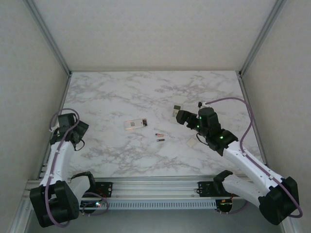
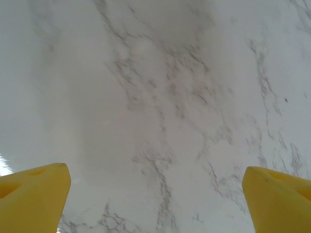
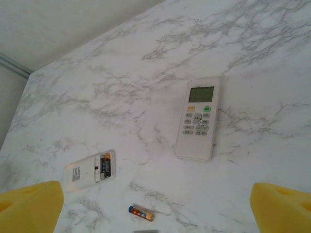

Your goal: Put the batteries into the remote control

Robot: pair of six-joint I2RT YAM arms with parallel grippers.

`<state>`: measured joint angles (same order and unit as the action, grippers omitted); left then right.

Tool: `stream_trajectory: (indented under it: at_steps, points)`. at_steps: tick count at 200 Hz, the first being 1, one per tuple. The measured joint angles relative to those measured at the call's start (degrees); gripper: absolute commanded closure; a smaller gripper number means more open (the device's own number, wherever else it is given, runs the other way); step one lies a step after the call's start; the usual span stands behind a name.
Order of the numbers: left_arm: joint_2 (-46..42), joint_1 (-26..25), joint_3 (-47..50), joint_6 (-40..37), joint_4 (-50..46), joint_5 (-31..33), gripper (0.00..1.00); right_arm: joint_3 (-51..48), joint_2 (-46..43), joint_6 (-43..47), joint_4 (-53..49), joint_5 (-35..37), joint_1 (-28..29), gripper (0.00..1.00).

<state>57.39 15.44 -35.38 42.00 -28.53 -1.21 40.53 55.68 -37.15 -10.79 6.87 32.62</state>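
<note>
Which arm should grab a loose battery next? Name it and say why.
Right, probably. Its claw is open, with a battery lying between its yellow tips, and the open remote is close by. The left claw sees bare marble table.

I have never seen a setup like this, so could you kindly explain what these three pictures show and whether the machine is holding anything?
These are two robot arms bolted at the near edge of a marble-patterned table. The overhead picture looks down from behind them. The other two come from a camera on each wrist, which is why yellow fingers frame their lower corners.

The left gripper is open over bare tabletop. The right gripper is open too, and holds nothing.

On the table lie a white remote face up, showing its screen and buttons, and a second remote face down with its battery compartment uncovered. From above, two loose batteries lie near the middle of the table. The right wrist view shows one of them close up.
</note>
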Motion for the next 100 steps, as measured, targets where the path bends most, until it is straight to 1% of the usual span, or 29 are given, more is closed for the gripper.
stream_trajectory:
  at_steps: [35, 57, 81, 100]
  points:
    - [2.7, -9.7, 0.0, -0.5, 6.8, -6.7, 0.03, 0.0, 0.2, 0.5, -2.9, -0.9, 0.0, 0.01]
    - [3.9, -16.5, -0.1, -1.4, 11.4, -10.0, 0.0, 1.3, 2.2, 0.3, -8.0, -0.4, -0.1, 0.01]
    - [5.9, -24.7, -1.8, -2.8, 14.2, -11.2, 0.0, 4.9, 6.3, -1.8, -17.1, 2.6, -1.2, 0.01]
    - [7.3, -32.7, -4.4, -4.5, 16.2, -11.0, 0.0, 5.2, 8.4, -3.8, -21.8, 2.4, -3.6, 0.01]
